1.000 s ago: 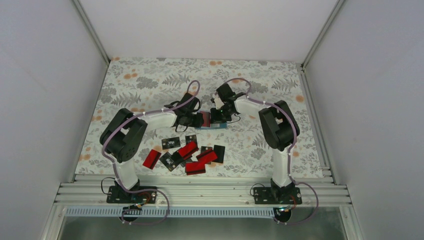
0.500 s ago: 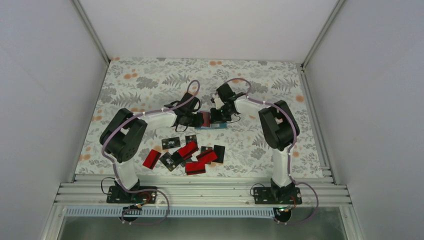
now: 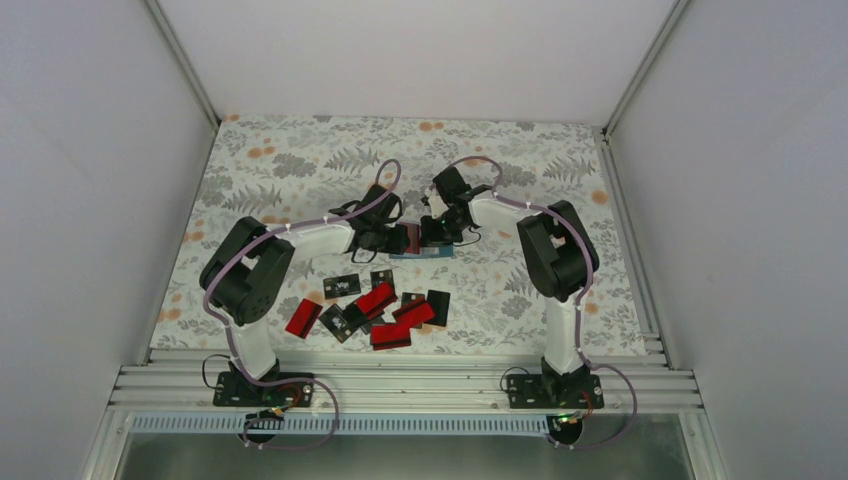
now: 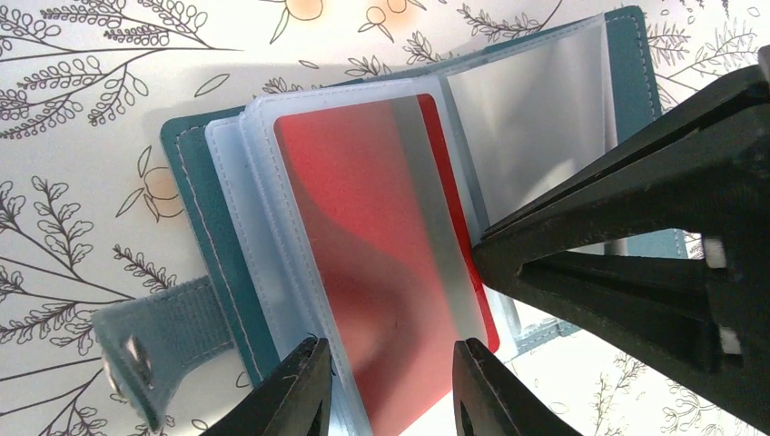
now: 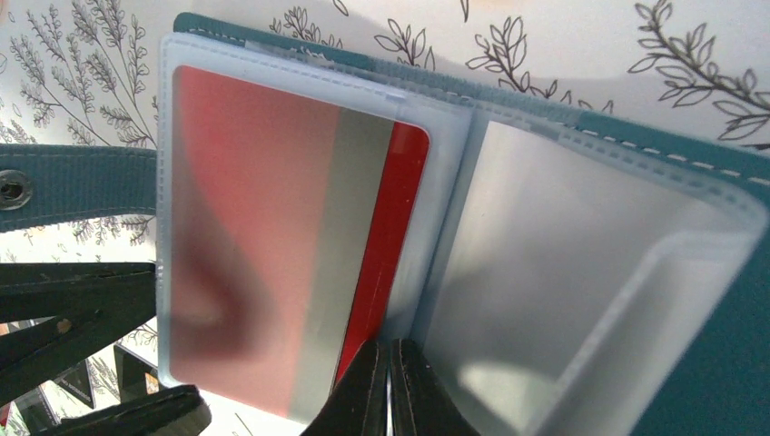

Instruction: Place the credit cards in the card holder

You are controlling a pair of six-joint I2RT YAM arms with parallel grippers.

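The teal card holder (image 3: 425, 250) (image 4: 195, 182) lies open on the floral cloth, clear sleeves fanned out. One red credit card (image 4: 363, 227) (image 5: 263, 209) sits in the left sleeve. My left gripper (image 4: 389, 363) is partly open, its tips standing over that sleeve's outer end; I cannot tell whether they touch it. My right gripper (image 5: 388, 363) is shut, tips down at the fold against the card's inner edge. The sleeve beside it (image 5: 563, 272) is empty. Both grippers meet over the holder at mid-table, the left (image 3: 405, 238) and the right (image 3: 432, 232). Several loose red and black credit cards (image 3: 375, 305) lie nearer the bases.
The holder's snap strap (image 4: 150, 336) (image 5: 54, 186) sticks out up off the cloth on the left gripper's side. A single red card (image 3: 303, 317) lies a little left of the pile. White walls close in the table on three sides.
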